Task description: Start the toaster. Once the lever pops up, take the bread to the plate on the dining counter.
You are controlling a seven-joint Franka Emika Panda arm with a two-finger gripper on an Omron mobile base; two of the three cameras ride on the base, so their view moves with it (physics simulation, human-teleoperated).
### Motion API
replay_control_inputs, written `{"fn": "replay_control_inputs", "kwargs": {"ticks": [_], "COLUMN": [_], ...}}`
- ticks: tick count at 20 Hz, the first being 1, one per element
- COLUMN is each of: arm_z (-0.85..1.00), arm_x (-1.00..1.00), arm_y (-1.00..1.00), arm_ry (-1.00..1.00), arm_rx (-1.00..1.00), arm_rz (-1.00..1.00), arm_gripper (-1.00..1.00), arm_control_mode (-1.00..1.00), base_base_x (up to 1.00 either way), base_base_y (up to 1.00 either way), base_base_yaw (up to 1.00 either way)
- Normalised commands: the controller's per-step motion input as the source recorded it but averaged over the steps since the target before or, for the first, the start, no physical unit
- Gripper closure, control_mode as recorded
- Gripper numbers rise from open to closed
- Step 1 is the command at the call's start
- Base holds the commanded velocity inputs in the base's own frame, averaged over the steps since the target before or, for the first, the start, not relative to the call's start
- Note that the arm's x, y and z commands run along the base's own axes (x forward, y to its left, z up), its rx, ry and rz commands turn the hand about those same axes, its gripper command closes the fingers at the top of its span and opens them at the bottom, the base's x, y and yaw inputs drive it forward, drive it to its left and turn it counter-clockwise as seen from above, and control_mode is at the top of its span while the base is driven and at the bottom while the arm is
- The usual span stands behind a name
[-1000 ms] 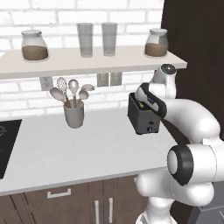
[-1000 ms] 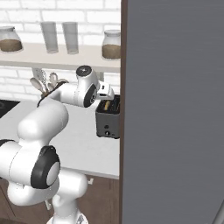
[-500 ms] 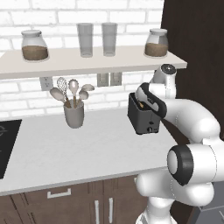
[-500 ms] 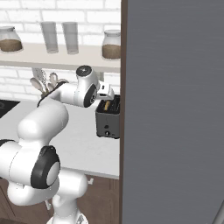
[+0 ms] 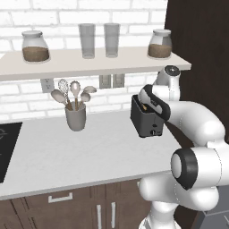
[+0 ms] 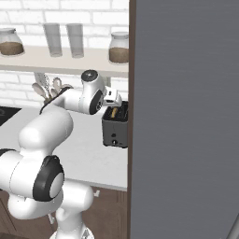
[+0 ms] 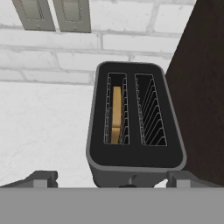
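The dark toaster (image 5: 145, 120) (image 6: 115, 130) stands on the pale worktop against a dark cabinet side. From the hand view I look straight down on the toaster (image 7: 133, 157). A tan slice of bread (image 7: 116, 114) stands on edge in its left slot, sunk between the wires; the right slot holds nothing. My gripper (image 7: 113, 179) hangs just above the toaster's near end, open wide, one fingertip (image 7: 41, 178) on either side and nothing between them. The hand (image 5: 151, 99) (image 6: 112, 97) sits over the toaster top. The plate and the dining counter are out of view.
A grey crock of utensils (image 5: 75, 117) stands left of the toaster. A black cooktop (image 5: 6, 143) lies at the far left. The shelf (image 5: 89, 62) with jars and glasses hangs overhead. A tall dark cabinet (image 5: 197, 44) and a grey panel (image 6: 186, 116) close off the right.
The jaws are still wide open. The arm and the toaster have kept their places.
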Motion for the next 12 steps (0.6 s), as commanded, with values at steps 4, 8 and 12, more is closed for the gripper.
{"fn": "replay_control_inputs", "kwargs": {"ticks": [4, 8, 12], "arm_z": [0.00, 0.00, 0.00], "arm_x": [0.00, 0.00, 0.00], "arm_y": [0.00, 0.00, 0.00], "arm_ry": [0.00, 0.00, 0.00], "arm_rx": [0.00, 0.00, 0.00], "arm_rz": [0.00, 0.00, 0.00], "arm_gripper": [-1.00, -1.00, -1.00], "arm_control_mode": [-1.00, -1.00, -1.00], "base_base_x": [0.00, 0.00, 0.00], "base_base_y": [0.00, 0.00, 0.00], "base_base_yaw": [0.00, 0.00, 0.00]}}
